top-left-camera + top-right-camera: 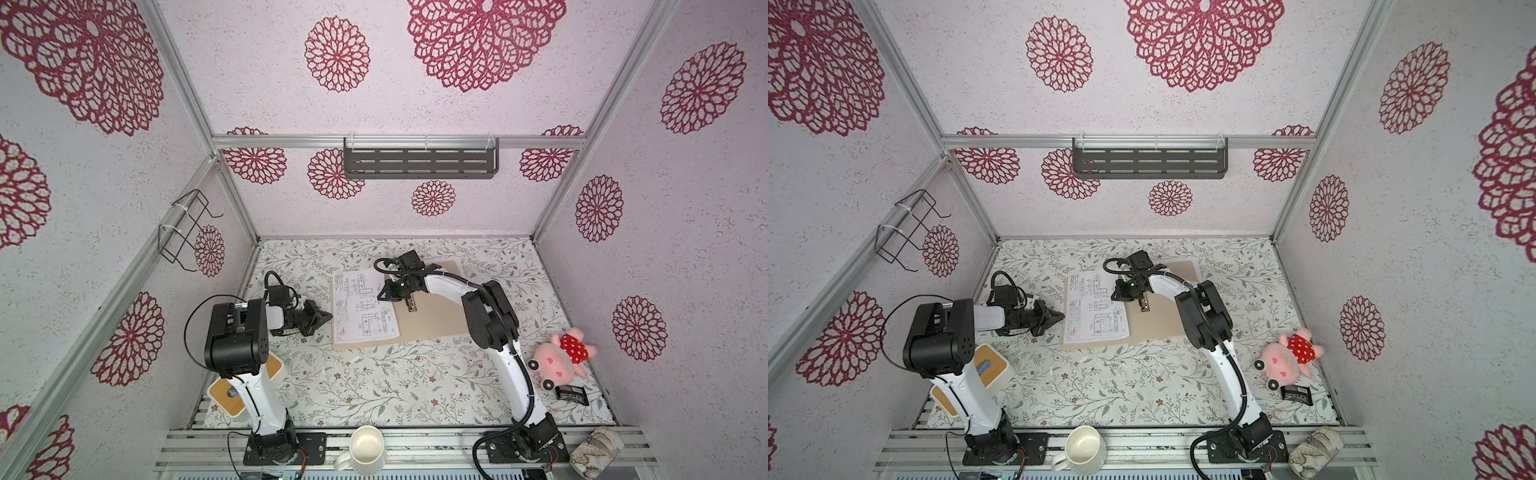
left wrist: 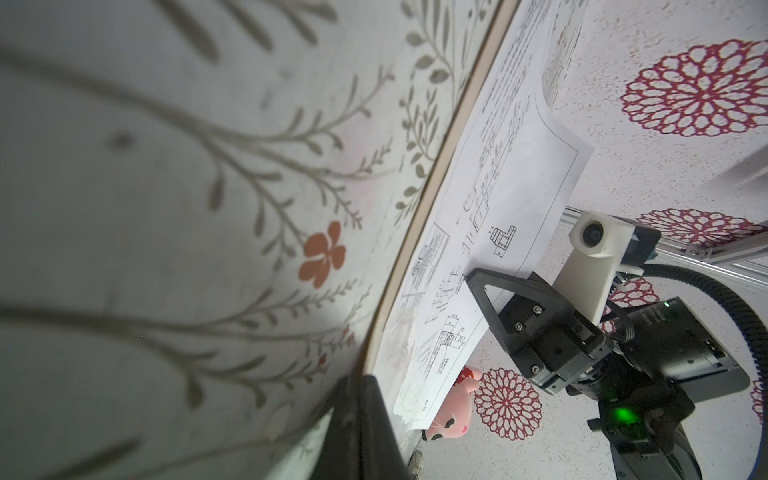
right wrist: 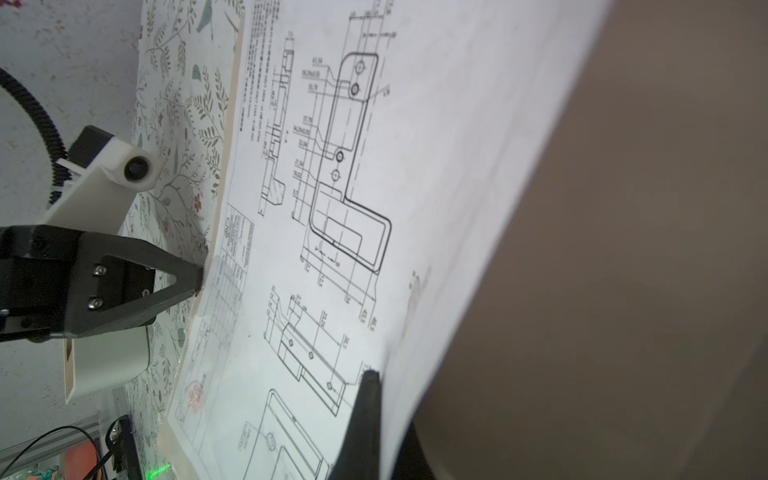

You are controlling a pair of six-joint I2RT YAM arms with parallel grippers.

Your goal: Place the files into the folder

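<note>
The left arm (image 1: 237,332) half hid the tissue box (image 1: 220,399), the right arm (image 1: 490,311) hid part of the folder (image 1: 432,320); in both top views print on the drawing (image 1: 363,307) was too small to read.
</note>
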